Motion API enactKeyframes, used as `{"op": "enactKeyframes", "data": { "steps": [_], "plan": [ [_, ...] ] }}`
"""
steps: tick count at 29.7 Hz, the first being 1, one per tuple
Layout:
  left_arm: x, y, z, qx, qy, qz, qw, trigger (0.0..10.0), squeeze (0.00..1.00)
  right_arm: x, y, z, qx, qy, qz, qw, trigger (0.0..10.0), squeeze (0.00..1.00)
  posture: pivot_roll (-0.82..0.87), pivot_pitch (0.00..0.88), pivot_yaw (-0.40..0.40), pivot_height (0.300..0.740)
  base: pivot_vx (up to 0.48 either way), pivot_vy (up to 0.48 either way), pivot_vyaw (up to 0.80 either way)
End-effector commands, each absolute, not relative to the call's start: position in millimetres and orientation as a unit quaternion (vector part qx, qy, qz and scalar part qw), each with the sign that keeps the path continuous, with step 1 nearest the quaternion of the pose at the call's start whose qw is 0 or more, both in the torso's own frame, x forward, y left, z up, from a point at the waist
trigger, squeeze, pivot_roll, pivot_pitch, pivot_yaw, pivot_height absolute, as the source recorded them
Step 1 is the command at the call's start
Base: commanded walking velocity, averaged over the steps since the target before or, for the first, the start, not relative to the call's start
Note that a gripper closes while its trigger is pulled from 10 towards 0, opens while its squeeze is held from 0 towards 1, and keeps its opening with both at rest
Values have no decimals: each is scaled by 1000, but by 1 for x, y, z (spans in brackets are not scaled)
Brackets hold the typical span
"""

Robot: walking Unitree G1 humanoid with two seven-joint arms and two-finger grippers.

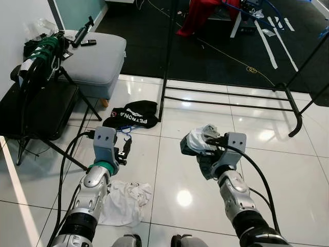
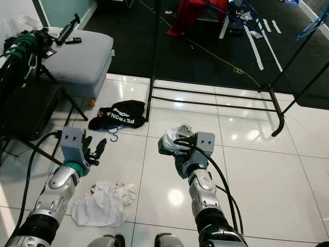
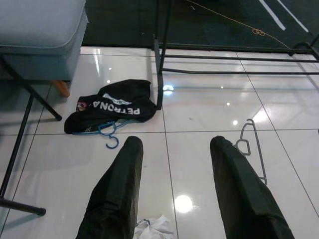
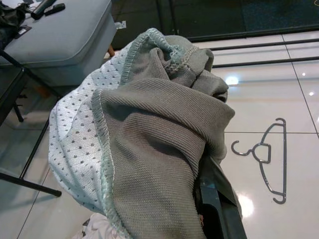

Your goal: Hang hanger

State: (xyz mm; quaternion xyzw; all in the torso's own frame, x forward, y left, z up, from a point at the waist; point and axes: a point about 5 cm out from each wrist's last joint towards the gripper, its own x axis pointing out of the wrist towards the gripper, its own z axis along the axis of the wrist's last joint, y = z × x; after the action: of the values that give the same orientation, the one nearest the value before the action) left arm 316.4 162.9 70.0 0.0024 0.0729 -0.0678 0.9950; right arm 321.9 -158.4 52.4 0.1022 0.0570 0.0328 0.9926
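Right wrist view: thin grey wire hanger flat on glossy white tile floor, light, stiff, best taken at the hook neck; right gripper clenched on bunched grey-and-mint knit cloth; left gripper released, empty.

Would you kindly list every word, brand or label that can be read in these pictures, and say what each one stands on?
"PETRONA", the last visible letters running into a fold, in white print, upside down to the camera, on the black garment lying on the floor tiles by the rack's foot.
A small coloured tag at that garment's edge is too small to read.
Nothing else carries legible text.
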Motion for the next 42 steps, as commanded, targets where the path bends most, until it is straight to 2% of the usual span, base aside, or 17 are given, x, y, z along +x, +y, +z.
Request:
{"op": "enactKeyframes", "data": {
  "steps": [1, 6, 36, 42],
  "plan": [
    [310, 168, 63, 5, 88, -55, 995, 10000, 0, 318, -160, 47, 101, 65, 30, 992, 10000, 0, 9, 110, 15, 740, 0, 0, 0],
    [309, 169, 62, 9, 87, -50, 995, 10000, 0, 318, -159, 46, 99, 70, 35, 992, 10000, 0, 9, 108, 5, 740, 0, -107, 0],
    [307, 165, 58, 5, 92, -61, 994, 10000, 0, 314, -163, 44, 92, 74, 34, 992, 10000, 0, -3, 105, 11, 740, 0, -428, 0],
    [308, 165, 55, -13, 116, -69, 991, 10000, 0, 314, -163, 45, 93, 73, 33, 992, 10000, 0, -3, 106, 16, 740, 0, 80, 0]
  ]
}}
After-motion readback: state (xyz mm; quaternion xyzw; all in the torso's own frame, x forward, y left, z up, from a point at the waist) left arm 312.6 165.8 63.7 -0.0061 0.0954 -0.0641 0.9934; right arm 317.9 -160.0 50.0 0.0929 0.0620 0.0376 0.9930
